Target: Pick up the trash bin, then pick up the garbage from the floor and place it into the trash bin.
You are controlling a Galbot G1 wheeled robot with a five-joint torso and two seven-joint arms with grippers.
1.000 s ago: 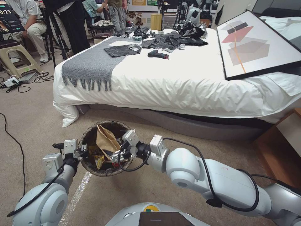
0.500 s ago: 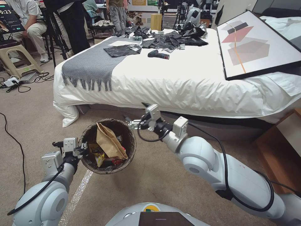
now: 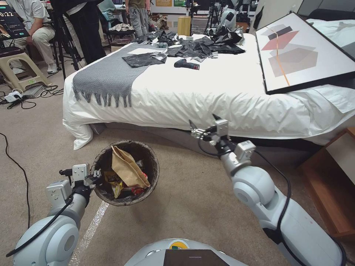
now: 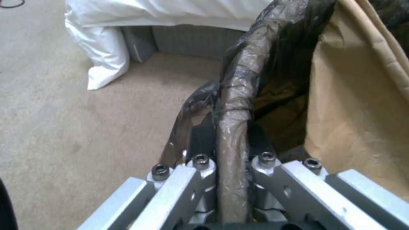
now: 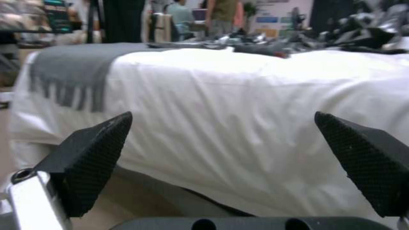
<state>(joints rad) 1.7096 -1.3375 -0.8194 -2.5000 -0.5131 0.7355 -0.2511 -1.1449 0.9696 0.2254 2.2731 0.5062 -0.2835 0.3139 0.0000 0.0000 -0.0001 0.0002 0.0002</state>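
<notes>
Precariously, the left gripper (image 3: 97, 176) pinches only the trash bin (image 3: 125, 171) rim (liner-wrapped) — it could slip; the right gripper (image 3: 196, 130) gapes empty near the bed (image 3: 207, 92).

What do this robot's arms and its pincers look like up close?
Both arms are smooth, rounded, pale silver-grey shells with black cables looped outside. The left gripper has bare aluminium linkage bars with black hex bolts. The right gripper carries wedge-shaped black fingertips with a cross-hatched texture.

A dark brown-black liner rims the trash bin (image 3: 125, 172); inside, brown paper (image 3: 127, 168) and yellow and red wrappers.
</notes>
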